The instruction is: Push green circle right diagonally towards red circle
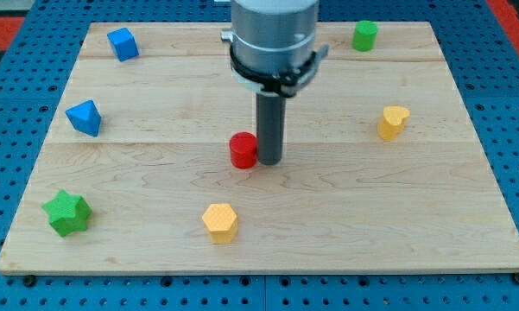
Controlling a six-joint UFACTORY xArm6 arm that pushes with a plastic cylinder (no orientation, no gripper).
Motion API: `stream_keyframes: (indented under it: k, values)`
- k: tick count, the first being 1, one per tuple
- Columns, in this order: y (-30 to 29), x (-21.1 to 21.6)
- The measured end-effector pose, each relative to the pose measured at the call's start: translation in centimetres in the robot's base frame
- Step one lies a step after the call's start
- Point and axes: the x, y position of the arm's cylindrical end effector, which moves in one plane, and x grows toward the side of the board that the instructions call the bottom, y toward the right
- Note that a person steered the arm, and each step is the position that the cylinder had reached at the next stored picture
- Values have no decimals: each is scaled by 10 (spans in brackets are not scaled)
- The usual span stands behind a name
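Standing near the middle of the wooden board [268, 216] in the single camera view, my tip [268, 161] rests just beside the red circle [243, 150], on its three-o'clock side, touching it or nearly so; there is no claw on this arm, only the straight dark rod under a grey collar, so nothing can be open, closed or gripping. The green circle [364, 35], the block I am to move, sits far off at about one o'clock from the tip, close to the board's top edge and well apart from the red circle. I judge the push not yet begun: to send that green block diagonally toward the red one, the tip would have to come round to its far side, at its one-o'clock, and it is presently nowhere near there. Other blocks are scattered around the edges, which leaves the path between green and red free: a yellow heart-like block [394, 122] at three o'clock from the tip, a yellow hexagon [219, 221] at seven o'clock, a green star [66, 212] toward eight o'clock, a blue angular block [85, 117] at nine o'clock and a blue cube [122, 43] at ten o'clock. The surface is pale planked wood with visible seams, smooth enough for blocks to slide; it lies on a blue perforated base [9, 130], with a strip of red showing at the top corners
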Motion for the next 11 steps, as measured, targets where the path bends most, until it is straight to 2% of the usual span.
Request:
stream_keyframes:
  k: [1, 2, 3, 4, 5, 6, 7, 8, 9, 10, 11]
  values:
    - [51, -44]
    - [135, -136]
    - [233, -196]
    - [238, -239]
    - [181, -261]
    - [117, -244]
    - [152, -229]
    - [172, -251]
    - [208, -210]
    - [187, -175]
    - [196, -178]
